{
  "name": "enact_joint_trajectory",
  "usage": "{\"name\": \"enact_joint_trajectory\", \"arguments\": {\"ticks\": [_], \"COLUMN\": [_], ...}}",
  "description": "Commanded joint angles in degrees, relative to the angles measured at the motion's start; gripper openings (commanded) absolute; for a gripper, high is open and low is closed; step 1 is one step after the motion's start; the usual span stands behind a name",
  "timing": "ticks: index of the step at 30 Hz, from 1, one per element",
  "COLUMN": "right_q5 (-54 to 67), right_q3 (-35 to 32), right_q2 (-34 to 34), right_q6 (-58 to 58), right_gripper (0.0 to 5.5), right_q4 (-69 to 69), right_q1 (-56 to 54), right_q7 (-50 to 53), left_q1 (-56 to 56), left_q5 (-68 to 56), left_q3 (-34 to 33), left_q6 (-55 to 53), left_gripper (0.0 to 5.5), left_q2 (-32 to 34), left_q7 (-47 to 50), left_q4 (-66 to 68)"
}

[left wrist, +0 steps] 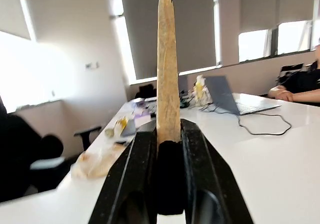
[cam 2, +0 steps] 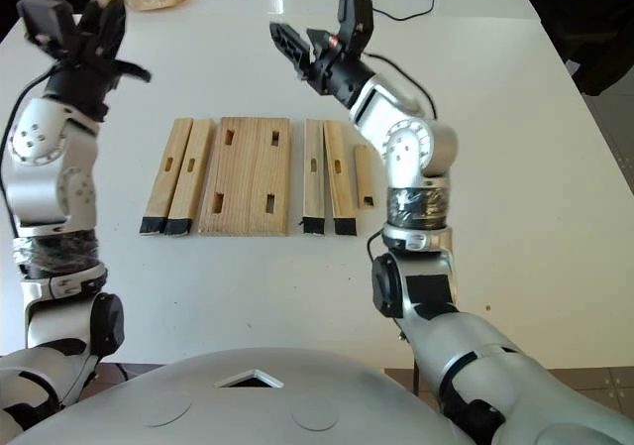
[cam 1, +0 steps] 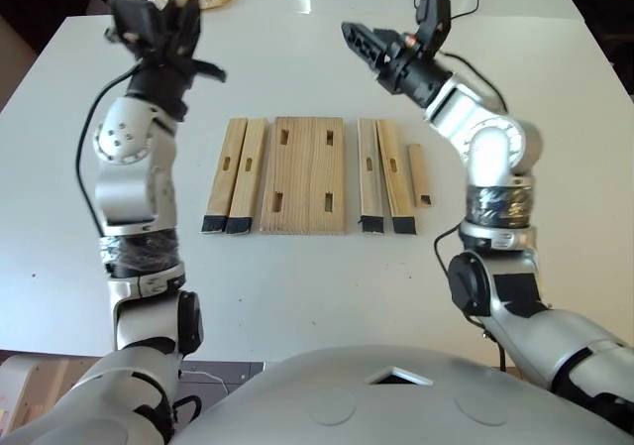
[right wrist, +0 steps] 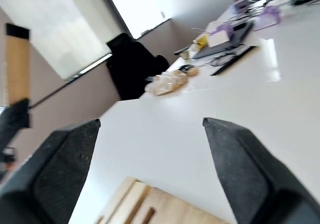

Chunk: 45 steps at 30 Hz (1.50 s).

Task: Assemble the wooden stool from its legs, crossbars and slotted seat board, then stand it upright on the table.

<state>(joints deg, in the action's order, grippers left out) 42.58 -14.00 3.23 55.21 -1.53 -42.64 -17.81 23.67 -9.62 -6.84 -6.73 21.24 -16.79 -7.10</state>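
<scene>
L gripper (left wrist: 169, 134) clamps wood piece (left wrist: 167, 59) upright; R gripper (cam 1: 367, 49) wide open, empty. Step, likely: first joint. Next: pass piece to R gripper.

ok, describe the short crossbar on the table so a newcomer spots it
On the white table, find the wide seat board in the middle of the row. The crossbar ends that row on the robot's right, far shorter than the black-tipped legs beside it.
</scene>
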Motion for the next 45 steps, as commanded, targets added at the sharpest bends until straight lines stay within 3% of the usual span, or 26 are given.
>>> {"name": "enact_joint_trajectory", "arguments": {"ticks": [1,8,25,40,45], "right_q5": [13.57,25.14,27.21,24.30,23.71], "right_q3": [-5.83,-9.65,-7.54,-4.22,-3.50], "right_q2": [3.73,3.75,6.67,8.83,9.40], "right_q6": [13.50,21.32,18.36,13.26,12.02], "right_gripper": [3.81,3.81,3.81,1.43,1.32], "right_q4": [2.43,0.95,0.00,1.65,3.18], "right_q1": [-9.91,-14.35,-14.83,-13.44,-12.28], "right_q7": [0.48,6.10,7.98,5.77,4.45], "left_q1": [-0.88,-4.20,-7.02,-10.42,-11.08], "left_q5": [5.15,3.62,-3.45,-3.64,-4.93], "left_q3": [5.62,8.70,9.84,11.86,11.63], "left_q6": [6.46,7.36,3.40,4.67,3.77], "left_gripper": [0.42,0.42,0.42,0.42,0.42], "left_q2": [-0.30,-1.09,-3.90,-2.84,-1.66], "left_q7": [-1.62,-5.03,-7.72,-11.76,-13.37], "left_q4": [-4.02,-10.03,-15.14,-12.70,-12.68]}}
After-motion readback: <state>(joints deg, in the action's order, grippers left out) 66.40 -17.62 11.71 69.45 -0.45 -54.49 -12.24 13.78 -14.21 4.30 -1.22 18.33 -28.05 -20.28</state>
